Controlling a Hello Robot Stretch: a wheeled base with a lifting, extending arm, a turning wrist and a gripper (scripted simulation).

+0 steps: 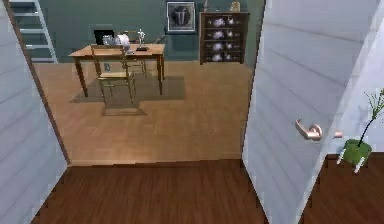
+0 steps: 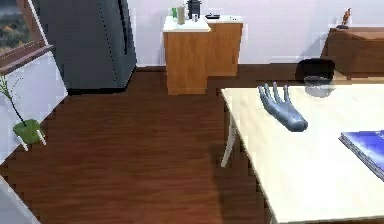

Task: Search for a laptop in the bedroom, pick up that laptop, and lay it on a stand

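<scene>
Door [image 1: 300, 90], one desk [image 1: 95, 52], one chair [image 1: 115, 82], one plant [image 1: 357, 150], hand state cannot be told

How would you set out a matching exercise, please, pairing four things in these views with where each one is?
Things:
1. hand sculpture
2. potted plant
3. framed picture
4. handle

Places:
A. on the far wall
B. on the light table
C. on the dark floor
D. on the white door

Pairs: 1-B; 2-C; 3-A; 4-D
</scene>
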